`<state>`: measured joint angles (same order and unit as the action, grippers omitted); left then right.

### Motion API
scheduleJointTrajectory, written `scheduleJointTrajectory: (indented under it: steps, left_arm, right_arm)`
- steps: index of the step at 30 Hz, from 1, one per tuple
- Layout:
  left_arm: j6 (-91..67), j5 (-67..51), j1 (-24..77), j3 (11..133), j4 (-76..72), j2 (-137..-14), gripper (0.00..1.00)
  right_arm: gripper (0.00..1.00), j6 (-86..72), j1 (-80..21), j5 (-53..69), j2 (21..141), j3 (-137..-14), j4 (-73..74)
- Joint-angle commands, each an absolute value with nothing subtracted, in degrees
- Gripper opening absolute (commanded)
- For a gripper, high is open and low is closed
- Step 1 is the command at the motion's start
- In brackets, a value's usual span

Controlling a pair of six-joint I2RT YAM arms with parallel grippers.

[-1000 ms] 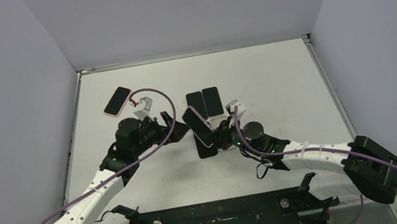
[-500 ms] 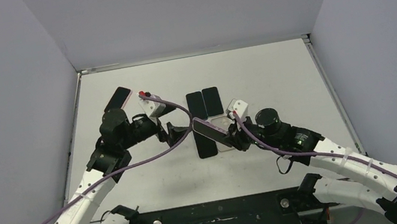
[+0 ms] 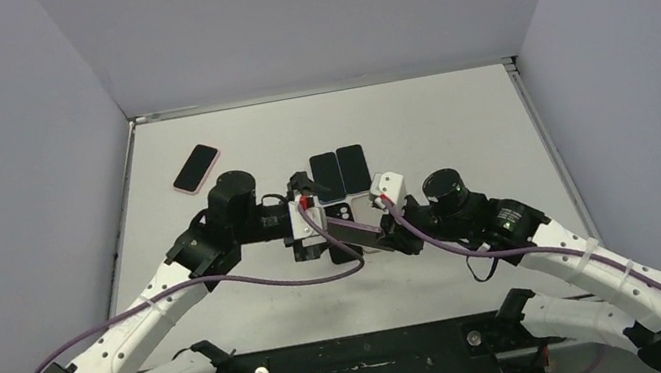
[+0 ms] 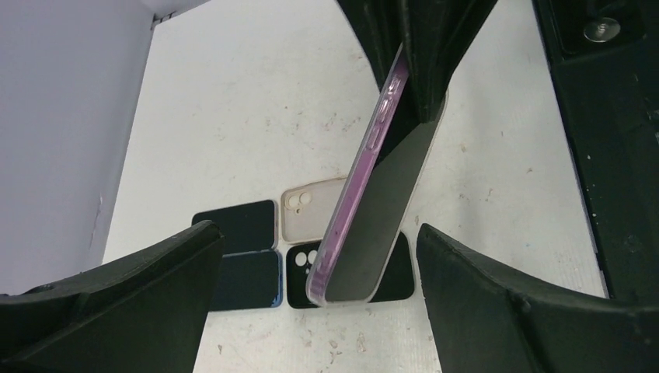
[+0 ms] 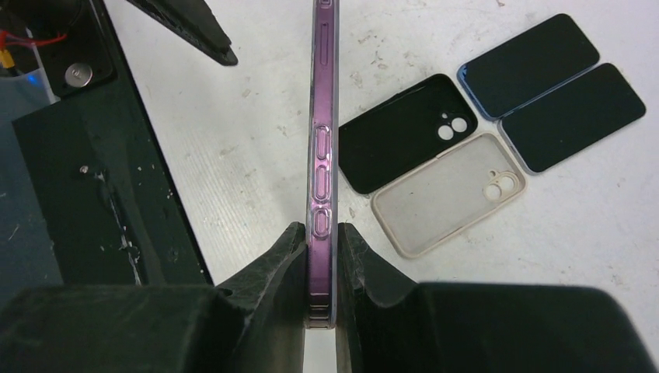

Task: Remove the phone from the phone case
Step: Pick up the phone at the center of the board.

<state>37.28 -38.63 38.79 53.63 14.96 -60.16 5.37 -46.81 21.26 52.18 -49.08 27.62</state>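
You are at the handover stage: the phone (image 4: pixel 382 225) sits fully inside its clear purple case (image 4: pixel 353 194), so nothing has been separated yet. Your right gripper (image 5: pixel 320 233) is clenched on one end of the cased phone, pinching it front to back. It holds the phone in the air over the middle of the desk (image 3: pixel 458 125), above a black case (image 5: pixel 404 132) and a beige case (image 5: pixel 447 194) that lie empty there.

Your left gripper (image 3: pixel 310 241) is released, its jaws spread wide. In its wrist view the free end of the phone points into the gap between the jaws and touches neither.

The next move, as I judge it, calls for the left gripper to catch the lip of the case at that free corner, not the whole body, then hold it while the right hand lets go. Clamp both together and nothing will come apart.

Your right arm reaches in from the right with the forearm low and the wrist aimed at the centre. Your left arm stretches in from the left, wrist turned inward to face it. The two grippers are close together, with the phone between them.
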Motion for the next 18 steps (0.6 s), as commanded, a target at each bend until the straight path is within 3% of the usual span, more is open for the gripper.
scheduleJointTrajectory:
  steps: [1,8,16,18]
  left_arm:
    - [45.52,-41.66,42.06,58.17,18.5,-62.89,0.9]
    - [44.17,-42.92,45.13,57.33,18.05,-66.2,0.77]
    - [39.94,-46.95,45.55,56.56,15.92,-69.6,0.51]
    - [38.99,-47.58,45.61,56.37,15.64,-70.14,0.49]
  right_arm:
    - [0.0,7.85,-46.45,25.52,53.25,-53.61,26.08]
    - [0.0,9.72,-46.58,26.88,55.55,-54.31,25.1]
    - [0.0,12.6,-46.52,28.22,58.18,-55.15,22.72]
    - [0.0,13.62,-46.5,28.21,58.5,-55.28,22.26]
